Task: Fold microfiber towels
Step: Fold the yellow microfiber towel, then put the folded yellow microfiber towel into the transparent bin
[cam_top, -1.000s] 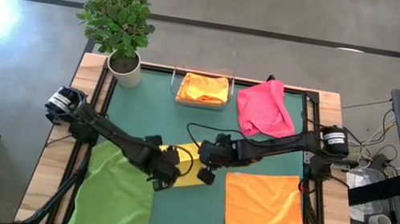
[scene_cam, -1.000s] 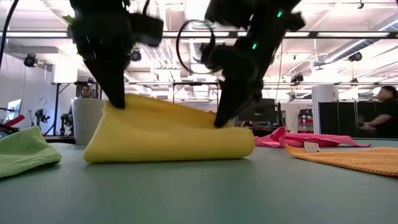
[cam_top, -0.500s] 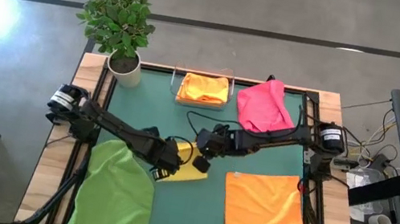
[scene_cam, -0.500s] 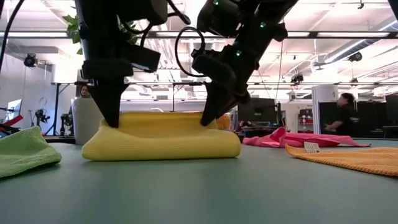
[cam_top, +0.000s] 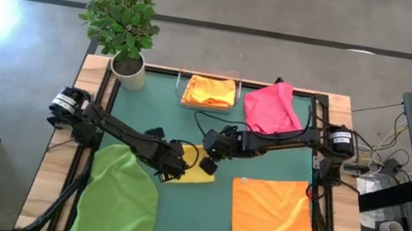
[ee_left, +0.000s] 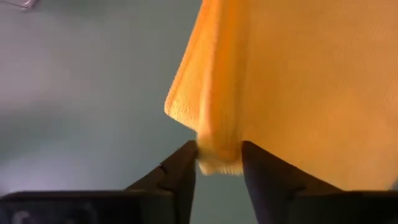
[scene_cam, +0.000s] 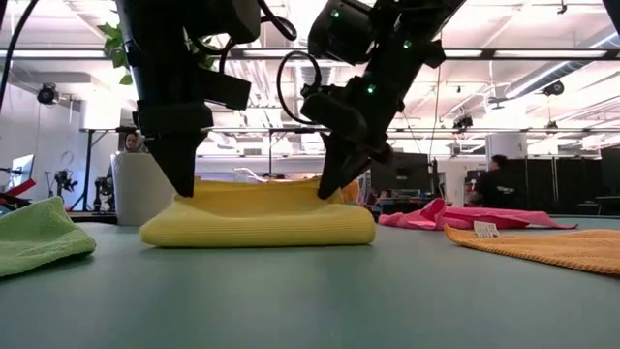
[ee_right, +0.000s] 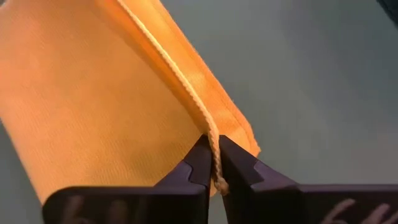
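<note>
A yellow towel (cam_top: 194,174) lies folded double at the mat's middle, its fold toward the near edge (scene_cam: 257,231). My left gripper (ee_left: 219,165) stands over the towel's left far corner (ee_left: 214,140), fingers apart on either side of it. My right gripper (ee_right: 214,177) is shut on the towel's right far corner. In the low view both grippers reach down onto the top layer, the left gripper (scene_cam: 184,189) at one end and the right gripper (scene_cam: 325,189) at the other. My left gripper has the bunched corner (ee_left: 217,155) between its parted fingers, which come from above, slanting down; whether they still touch the cloth I cannot tell. My right gripper pinches the towel's hemmed edge (ee_right: 211,146) at the corner between its two fingers, slanting down from the right. The top layer's far edge is still raised above the lower one.
A green towel (cam_top: 120,202) lies spread at the near left and an orange towel (cam_top: 272,223) at the near right. A pink towel (cam_top: 274,110) is heaped at the far right. A clear tray (cam_top: 210,91) holds a folded orange towel. A potted plant (cam_top: 124,26) stands at the far left.
Both grippers have carried the yellow towel's upper edge toward the far edge and down. The raised top layer does not yet lie flat on the lower layer, while the fold at the near side stayed on the mat.
</note>
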You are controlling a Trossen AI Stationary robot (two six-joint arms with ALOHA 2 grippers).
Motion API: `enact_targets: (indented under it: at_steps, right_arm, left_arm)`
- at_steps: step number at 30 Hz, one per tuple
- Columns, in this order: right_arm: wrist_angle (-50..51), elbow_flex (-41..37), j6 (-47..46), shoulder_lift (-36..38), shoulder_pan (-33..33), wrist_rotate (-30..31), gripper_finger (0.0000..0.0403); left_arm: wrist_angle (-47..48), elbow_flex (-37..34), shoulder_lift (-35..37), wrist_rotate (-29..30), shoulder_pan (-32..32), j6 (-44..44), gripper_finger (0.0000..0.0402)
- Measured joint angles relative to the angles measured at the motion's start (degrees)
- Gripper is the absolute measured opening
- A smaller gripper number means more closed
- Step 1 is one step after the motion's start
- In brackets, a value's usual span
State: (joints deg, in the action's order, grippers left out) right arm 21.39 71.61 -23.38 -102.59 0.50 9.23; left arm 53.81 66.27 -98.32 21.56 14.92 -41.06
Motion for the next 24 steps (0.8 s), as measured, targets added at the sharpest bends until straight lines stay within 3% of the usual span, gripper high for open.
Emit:
enact_targets:
  at_steps: [7, 13, 18, 24]
  right_arm:
    - [8.76, 2.94, 0.91, 0.08, -2.15, 0.00, 0.0074]
    - [19.30, 7.82, 7.03, 1.47, -2.40, -0.07, 0.0121]
    - [22.95, 7.68, 8.88, 6.50, -2.05, -0.08, 0.0132]
    - [24.87, 1.87, 14.04, 17.14, 0.53, -0.23, 0.0120]
  left_arm:
    - [5.92, 2.56, 0.00, -0.20, -0.72, 1.32, 0.0160]
    - [12.71, 6.19, 0.62, -0.71, -0.70, 3.94, 0.0166]
    - [11.92, 7.75, 1.66, -4.38, 1.12, 3.58, 0.0166]
    - [5.49, 7.16, 2.01, -4.29, 8.42, 0.99, 0.0166]
